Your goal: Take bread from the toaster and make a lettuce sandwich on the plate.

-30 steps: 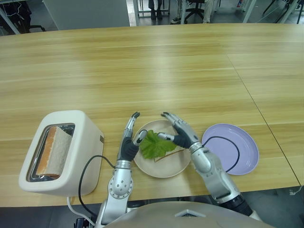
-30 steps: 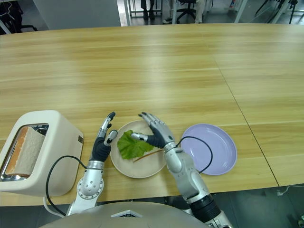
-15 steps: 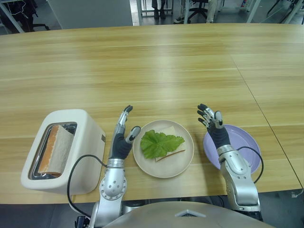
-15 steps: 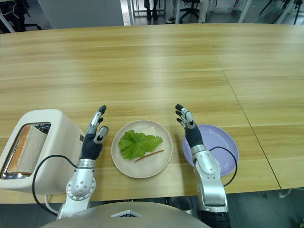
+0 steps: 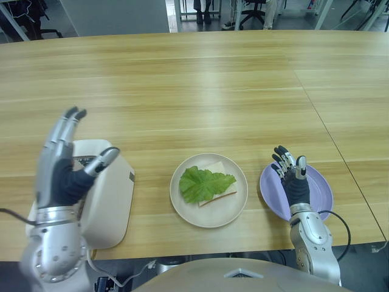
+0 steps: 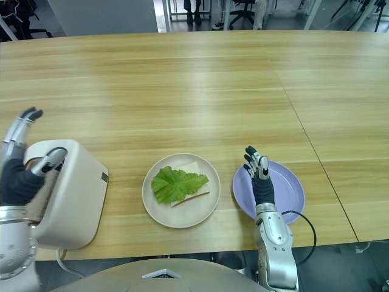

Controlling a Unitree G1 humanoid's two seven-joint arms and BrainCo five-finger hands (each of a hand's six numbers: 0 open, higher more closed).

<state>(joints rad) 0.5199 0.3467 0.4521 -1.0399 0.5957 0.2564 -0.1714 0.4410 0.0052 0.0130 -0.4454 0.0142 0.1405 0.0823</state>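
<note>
- A cream toaster (image 5: 112, 194) is seen at the near left of the wooden table (image 5: 194, 91), lying with its slotted face turned upward.
- The left hand (image 5: 61, 176) is held raised over the toaster, in front of its slot. The fingers are stretched out straight and kept close together, with the thumb set apart toward the toaster's top. Nothing is gripped.
- The slot is largely hidden behind that hand, so it cannot be told whether bread sits inside.
- A round beige plate (image 5: 209, 222) is placed just right of the toaster, near the table's front edge and apart from the toaster.
- A slice of bread (image 5: 217, 168) lies flat on the beige plate, and a green lettuce leaf (image 5: 203, 184) is spread over it. The far corner of the slice and a strip of its near crust are left showing beside the leaf.
- No second slice is laid on the leaf.
- A purple plate (image 5: 319, 188) is set to the right of the beige plate, close beside it but not touching.
- The right hand (image 5: 295, 179) is held upright at the purple plate's near left rim, overlapping that rim. Its fingers are straight and slightly fanned, pointing away across the table, and nothing is held.
- Both hands are kept clear of the beige plate, one on each side of it.
</note>
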